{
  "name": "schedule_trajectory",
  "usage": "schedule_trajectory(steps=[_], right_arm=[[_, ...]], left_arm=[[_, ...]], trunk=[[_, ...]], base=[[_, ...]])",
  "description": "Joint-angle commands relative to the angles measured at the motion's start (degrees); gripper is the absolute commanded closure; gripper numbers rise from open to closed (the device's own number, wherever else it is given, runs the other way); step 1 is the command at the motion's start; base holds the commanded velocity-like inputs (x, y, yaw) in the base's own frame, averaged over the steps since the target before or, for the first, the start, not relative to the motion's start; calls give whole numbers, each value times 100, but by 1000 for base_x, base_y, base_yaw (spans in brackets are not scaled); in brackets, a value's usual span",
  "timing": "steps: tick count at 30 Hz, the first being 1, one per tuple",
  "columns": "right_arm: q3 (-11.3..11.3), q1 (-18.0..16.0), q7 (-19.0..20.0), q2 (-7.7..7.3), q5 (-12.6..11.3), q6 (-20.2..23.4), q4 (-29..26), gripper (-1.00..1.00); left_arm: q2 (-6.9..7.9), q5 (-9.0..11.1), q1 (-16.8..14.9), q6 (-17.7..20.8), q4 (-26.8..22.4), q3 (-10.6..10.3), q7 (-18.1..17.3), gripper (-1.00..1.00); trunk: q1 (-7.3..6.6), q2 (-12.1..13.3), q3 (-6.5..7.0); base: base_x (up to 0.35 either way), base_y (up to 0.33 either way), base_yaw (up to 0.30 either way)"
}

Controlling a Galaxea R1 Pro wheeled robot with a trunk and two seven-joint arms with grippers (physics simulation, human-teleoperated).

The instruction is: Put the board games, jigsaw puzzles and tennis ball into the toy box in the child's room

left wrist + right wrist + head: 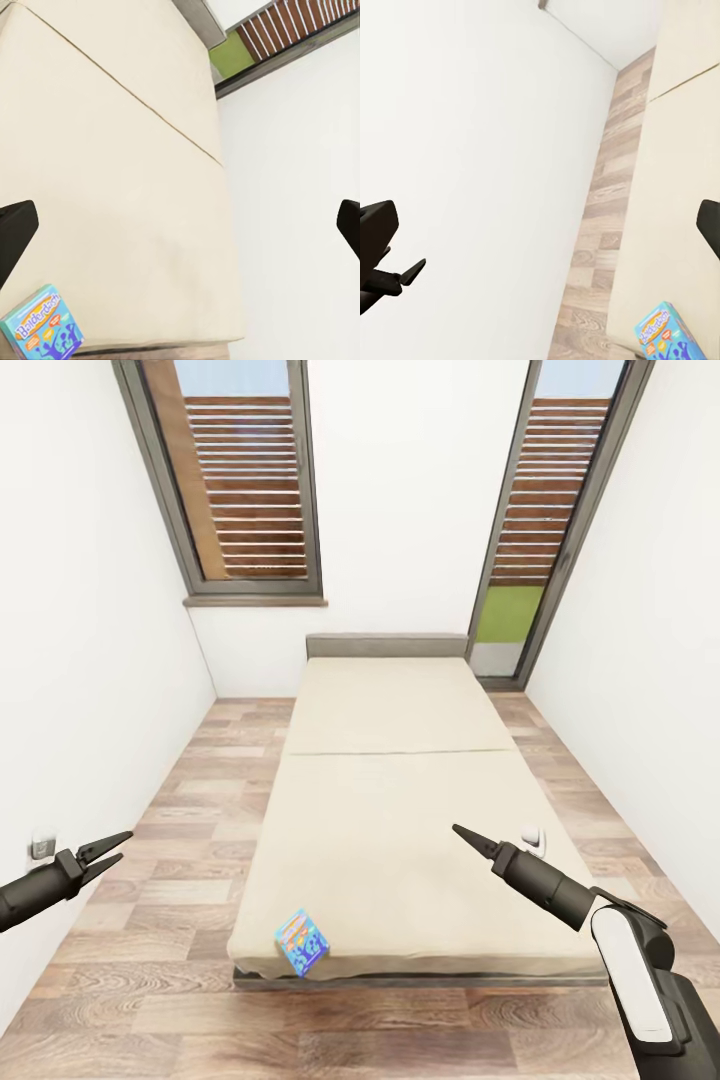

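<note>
A narrow white-walled child's room (90, 610) with a wood-plank floor (180, 820), seen from the robot's head. A beige bed (400, 810) runs from the centre of the view toward 12 o'clock, its grey headboard (386, 645) against the far wall between two tall windows (245, 480) with brown slatted screens outside.

One light-blue board game (303, 940) lies on the mattress at about 7 o'clock, at the near left corner of the bed, close to the edge. Its orange logo appears to read "Balderdash" in the left wrist view (41, 328) (the smaller print is too blurred to read). The right wrist view shows the same box (667, 331).

The left gripper (112, 845) hangs at 8 o'clock over the floor, jaws wide open and empty. The right gripper (462, 832) hovers at 4 o'clock above the mattress; its jaws are wide open, holding nothing.

A small white part of the right gripper's wrist shows near the bed's right edge.
</note>
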Motion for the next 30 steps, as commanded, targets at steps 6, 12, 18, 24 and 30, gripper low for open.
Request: schedule_trajectory(steps=[6, 12, 18, 24, 30], right_arm=[[-8, -5, 7, 1, -16, 36, -2, -100], [-3, -5, 8, 1, -14, 36, 0, -100], [-5, -5, 2, 1, -17, 36, 2, -100], [-3, -5, -92, 1, -21, 36, 4, -100], [-3, -5, -136, 1, -26, 36, 1, -100]], left_arm=[[0, 3, -6, 57, 0, 1, -16, -100], [0, 0, -6, 56, 0, -1, -16, -100], [0, 0, -6, 56, 0, -2, -13, -100], [0, -1, -6, 56, 0, -3, -11, -100], [0, -1, -6, 56, 0, -3, -12, -100]], trunk=[[3, -10, 47], [3, -10, 103], [3, -10, 160], [3, -10, 217], [3, -10, 273]], base=[[0, 0, 0], [0, 0, 0], [0, 0, 0], [0, 0, 0], [0, 0, 0]])
